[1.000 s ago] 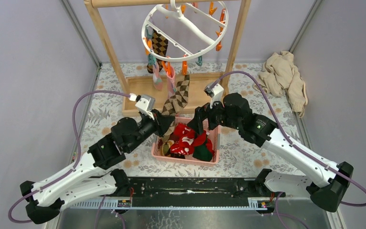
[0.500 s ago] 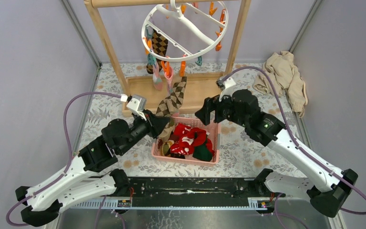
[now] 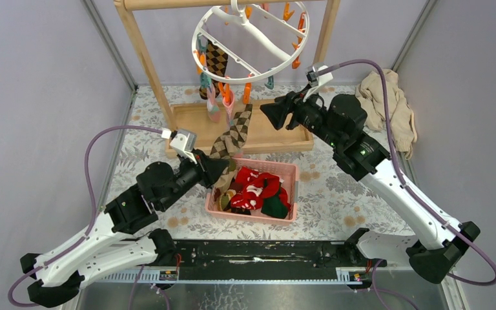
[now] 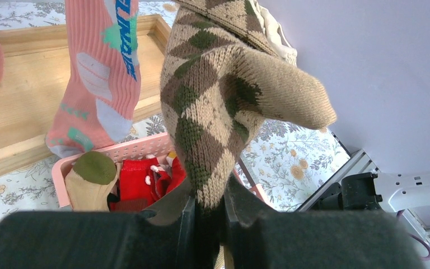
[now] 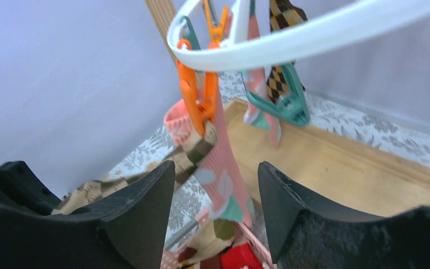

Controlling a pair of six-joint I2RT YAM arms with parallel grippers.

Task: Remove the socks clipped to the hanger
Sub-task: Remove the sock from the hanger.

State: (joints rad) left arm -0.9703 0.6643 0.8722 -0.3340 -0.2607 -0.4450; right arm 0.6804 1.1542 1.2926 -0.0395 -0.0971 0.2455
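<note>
step: i judge this as mid-pull on 1 sock, the argyle sock (image 4: 213,112), with its top end up at the clips and not yet free.
left gripper: the left gripper (image 4: 208,204) is clenched on the sock's toe end, low over the far-left corner of the pink basket (image 3: 294,194); the sock runs on a slant from there up to the hanger.
right gripper: the right gripper (image 5: 215,168) has its fingers spread with nothing between them. it hangs just beside the low rim of the hanger (image 5: 313,38) and faces an orange clip (image 5: 195,98) and a pink sock (image 5: 227,179).
task things: the hanger hangs from the top bar of the wooden rack (image 3: 141,51). i count about 4 socks on its near-left side, and several red ones lie in the basket.
next move: i'd either keep drawing down and back with the left arm until the clip lets go, or have the right squeeze that clip. which clip holds the argyle sock i cannot tell from the wrist view.
edges: ring rim, dangling clips and the rack's right post sit close to the right gripper, so a swinging ring could snag.
open room: the bench right of the basket is open up to the cloth heap (image 3: 387,103), with the right arm reaching over it.
</note>
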